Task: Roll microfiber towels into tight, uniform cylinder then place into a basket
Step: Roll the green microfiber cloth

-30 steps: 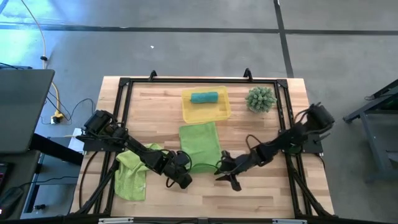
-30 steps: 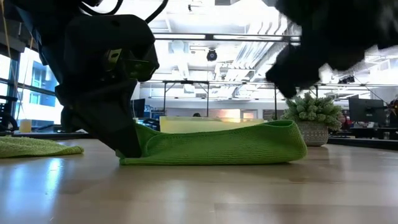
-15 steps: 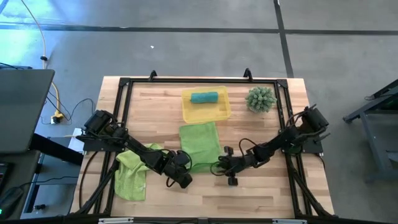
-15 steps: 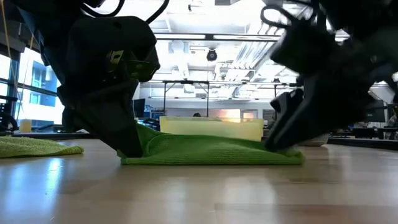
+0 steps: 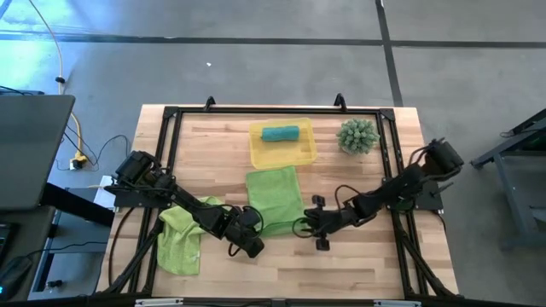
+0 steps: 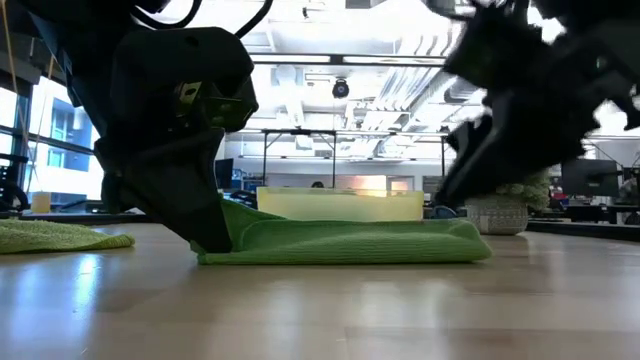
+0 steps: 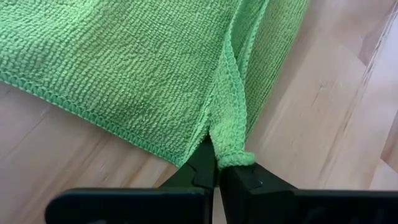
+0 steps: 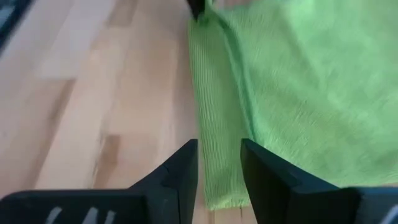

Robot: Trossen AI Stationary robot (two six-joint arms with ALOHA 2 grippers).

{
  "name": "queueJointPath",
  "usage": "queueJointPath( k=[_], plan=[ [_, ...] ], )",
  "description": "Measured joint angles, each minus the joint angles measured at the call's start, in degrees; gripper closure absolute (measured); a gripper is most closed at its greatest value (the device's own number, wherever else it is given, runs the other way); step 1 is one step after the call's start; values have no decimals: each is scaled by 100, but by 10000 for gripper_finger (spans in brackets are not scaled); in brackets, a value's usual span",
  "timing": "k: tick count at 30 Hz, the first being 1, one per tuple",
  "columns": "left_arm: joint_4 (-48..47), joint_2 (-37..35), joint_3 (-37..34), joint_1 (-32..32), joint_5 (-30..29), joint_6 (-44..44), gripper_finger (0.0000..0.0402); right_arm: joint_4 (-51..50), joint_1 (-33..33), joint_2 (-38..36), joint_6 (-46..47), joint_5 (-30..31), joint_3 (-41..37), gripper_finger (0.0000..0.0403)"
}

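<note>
At the near left corner of the flat lime-green towel (image 5: 275,198), the left gripper (image 7: 217,174) is clamped tight on a pinch of hem, which bunches into a small loop between its fingers. The right gripper (image 8: 219,163) hovers just above the near right corner with its fingers (image 8: 184,163) parted and nothing between them; the towel's edge lies under the gap.

To roll well, I judge the right gripper should drop and pinch its corner at the same depth as the left, so both ends of the near hem start level. Both should then turn the hem over toward the basket (image 5: 304,155) in step, keeping the cloth taut between them; a slack middle would give a loose, lopsided cylinder.

One teal roll (image 5: 280,133) already lies in the basket, just beyond the flat towel's far edge. A second green towel (image 5: 179,245) sits crumpled near the left arm, and a spiky plant (image 5: 357,136) stands beside the basket.
</note>
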Motion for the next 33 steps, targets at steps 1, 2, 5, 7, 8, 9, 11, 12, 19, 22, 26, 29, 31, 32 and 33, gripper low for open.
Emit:
queueJointPath(
  k=[1,2,5,7,8,9,11,12,19,22,26,29,31,32,33],
  plan=[
    [0,0,0,0,0,0,398,-48,14,-108,0,74,0,289],
    [0,0,0,0,2,0,398,-35,31,-186,0,167,0,289],
    [2,0,0,1,4,0,399,402,119,-266,-1,198,0,289],
    [0,0,0,2,5,2,399,710,210,-190,-39,171,3,289],
    [2,0,0,2,3,1,399,763,250,-131,-71,176,4,289],
    [2,0,0,2,5,0,398,753,279,-65,-123,195,4,289],
    [0,0,0,2,7,21,398,733,313,90,-215,300,4,289],
    [6,0,0,2,7,48,398,674,313,157,-297,388,4,289],
    [8,0,0,0,-32,284,398,576,254,407,-580,738,2,284],
    [-5,0,0,0,-118,361,398,623,263,407,-457,422,2,268],
    [-11,2,-2,0,-197,366,398,534,295,407,-538,517,2,243],
    [-9,4,-2,0,-210,358,398,350,225,407,-492,532,0,235],
    [-9,4,-2,0,-210,348,398,252,199,408,-492,431,-3,234],
    [-9,4,-2,0,-211,345,398,236,189,410,-490,374,-4,234],
    [-8,4,-2,0,-215,326,398,230,186,412,-492,367,-4,234]
  ],
)
